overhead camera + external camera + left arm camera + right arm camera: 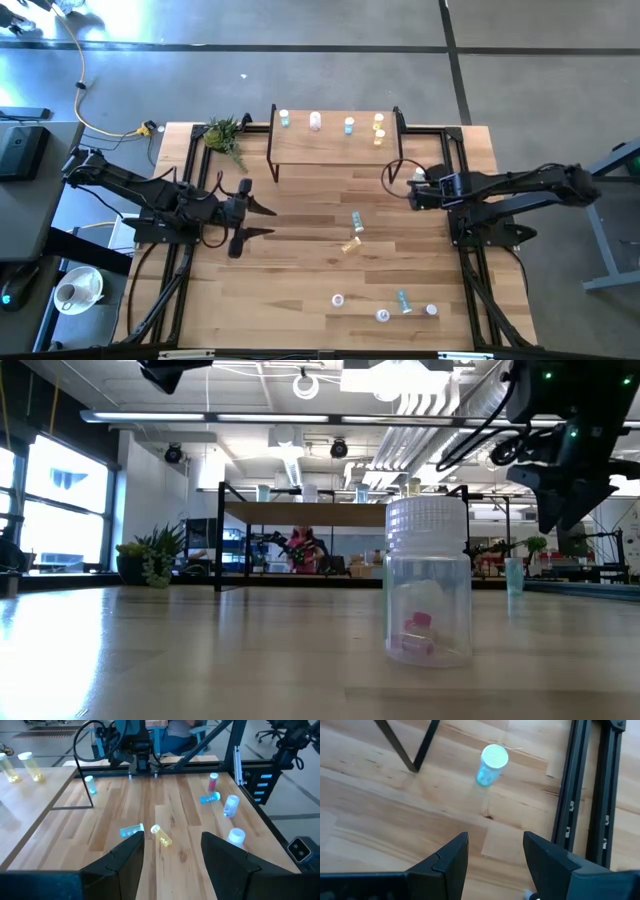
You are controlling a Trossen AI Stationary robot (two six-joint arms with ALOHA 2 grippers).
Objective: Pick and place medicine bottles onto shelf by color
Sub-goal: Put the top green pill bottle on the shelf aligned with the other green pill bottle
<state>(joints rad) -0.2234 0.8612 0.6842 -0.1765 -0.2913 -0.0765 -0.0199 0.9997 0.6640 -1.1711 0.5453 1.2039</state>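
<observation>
Task partly done, by the look of it. The low light-wood shelf on thin black legs [335, 150] at the far edge of the slatted wooden surface [300, 260] carries five small white-capped bottles along its back edge: a teal one [285, 119], a white-pinkish one [316, 122], a light blue one [349, 126] and two yellow ones [379, 128] close together. Left on the surface: a light blue bottle [417, 177] just beside the shelf's right leg, a teal bottle [357, 221] and a yellow bottle [350, 245] lying mid-surface, and four more near the front edge [385, 305]. Right hand [492, 860] hovers just short of the light blue bottle, released and empty. Left hand [170, 855] also released, empty, aimed at the mid-surface pair. Seven bottles remain, I judge.
</observation>
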